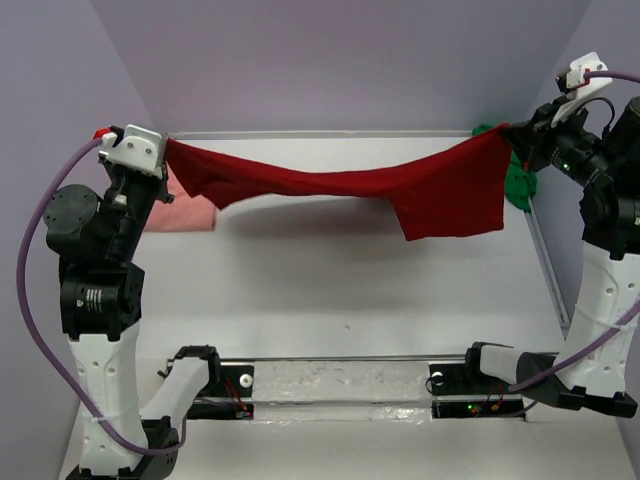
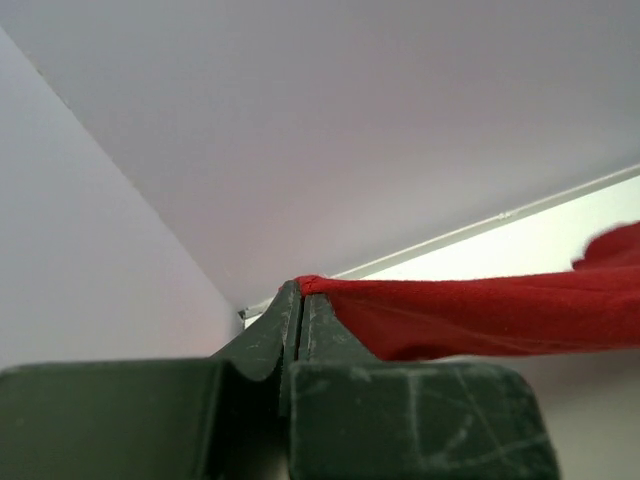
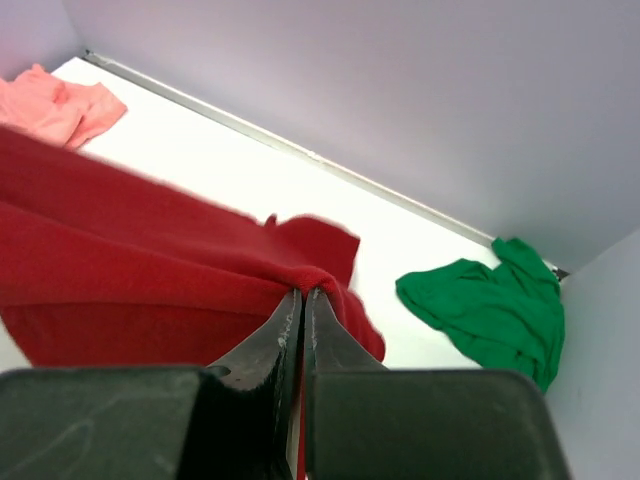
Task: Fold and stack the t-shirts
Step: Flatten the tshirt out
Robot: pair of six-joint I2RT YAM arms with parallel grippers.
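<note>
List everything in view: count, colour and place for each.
red t-shirt: one, dark red, stretched in the air above the table between the two grippers, sagging in the middle
pink t-shirt: one, salmon-pink, crumpled on the table at its far left
green t-shirt: one, bright green, crumpled in the far right corner
table: one, white, under everything
walls: pale lilac, behind and at both sides
cables: two, purple, one along each arm
left gripper: one, dark, shut on the red t-shirt's left end
right gripper: one, dark, shut on its right end
</note>
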